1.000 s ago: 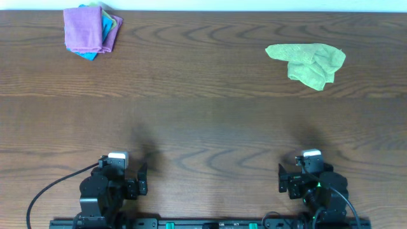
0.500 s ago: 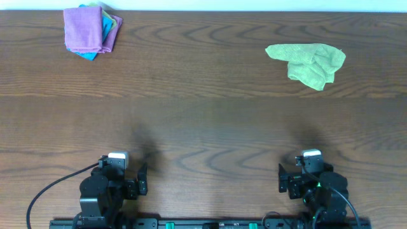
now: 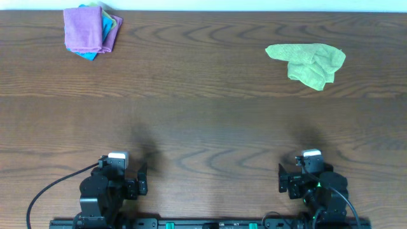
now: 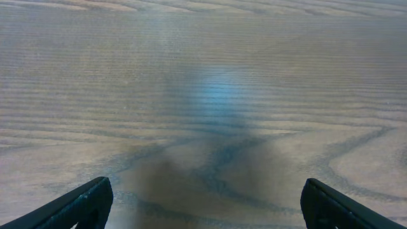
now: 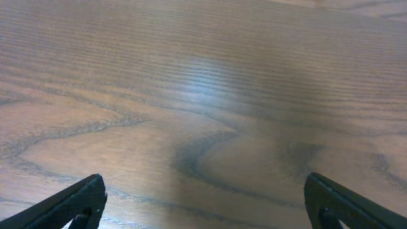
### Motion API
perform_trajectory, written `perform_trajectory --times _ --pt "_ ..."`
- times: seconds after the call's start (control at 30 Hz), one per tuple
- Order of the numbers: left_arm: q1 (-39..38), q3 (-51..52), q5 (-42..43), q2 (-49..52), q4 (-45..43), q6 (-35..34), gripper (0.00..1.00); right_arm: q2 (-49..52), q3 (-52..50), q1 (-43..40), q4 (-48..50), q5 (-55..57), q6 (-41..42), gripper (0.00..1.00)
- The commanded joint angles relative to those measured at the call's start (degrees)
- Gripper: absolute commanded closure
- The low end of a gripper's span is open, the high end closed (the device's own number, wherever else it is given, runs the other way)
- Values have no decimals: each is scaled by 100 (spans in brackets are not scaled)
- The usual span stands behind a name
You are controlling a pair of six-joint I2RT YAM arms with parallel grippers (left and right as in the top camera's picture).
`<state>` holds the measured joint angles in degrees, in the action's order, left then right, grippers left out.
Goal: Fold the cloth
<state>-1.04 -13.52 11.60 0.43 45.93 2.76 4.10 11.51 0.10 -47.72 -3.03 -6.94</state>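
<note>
Lime-green cloth (image 3: 307,63): crumpled, unfolded, far right of wooden surface (image 3: 203,127). left jaws and right jaws: spread wide, empty.

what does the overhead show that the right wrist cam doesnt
Only the overhead: the crumpled lime-green microfibre cloth at the table's far right, a folded purple-topped cloth pile at the far left, and the left arm and right arm at the near edge. Only the right wrist: the right gripper close up, fingers wide apart, nothing between them. Both: the dark wood-grain table.
</note>
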Motion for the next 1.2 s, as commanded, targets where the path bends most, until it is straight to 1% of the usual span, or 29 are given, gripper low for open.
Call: perform_trajectory --times 0.0,0.2,0.27,0.37,0.4,0.47,0.53,0.6,0.63,0.73,0.8,0.87,0.97,1.07,1.17 --pt "-28 22 0 -22 79 -2 5 -28 -11 -55 -9 -44 -85 1" --pt "-28 22 0 -22 79 -2 4 -28 -11 -55 -7 -46 -83 1" --pt "-26 22 0 -22 79 -2 4 -28 -11 -55 273 -48 -79 1" --pt "-28 22 0 -22 79 -2 4 -28 -11 -55 1106 -116 76 1" --pt "-28 22 0 -22 79 -2 4 -28 -11 -55 1384 -269 275 1" --pt "-28 22 0 -22 79 -2 4 -26 -11 -55 1947 -566 977 1" --pt "-26 22 0 -22 79 -2 4 -28 -11 -57 2404 -535 1508 1" --pt "-28 22 0 -22 79 -2 4 -22 -11 -57 3333 -426 1943 1" --pt "-28 22 0 -22 79 -2 4 11 -11 -59 3947 -380 2216 1" --pt "-28 22 0 -22 79 -2 5 238 -2 -107 4999 35 2723 1" --pt "-28 22 0 -22 79 -2 4 667 79 -212 5421 354 3034 1" --pt "-28 22 0 -22 79 -2 5 1246 254 -343 5608 498 3241 1" --pt "-26 22 0 -22 79 -2 4 2741 955 -623 5772 439 3473 1" --pt "-26 22 0 -22 79 -2 4 4247 1956 -844 5490 79 3477 1" --pt "-28 22 0 -22 79 -2 4 5681 3126 -1062 4795 -249 3475 1"
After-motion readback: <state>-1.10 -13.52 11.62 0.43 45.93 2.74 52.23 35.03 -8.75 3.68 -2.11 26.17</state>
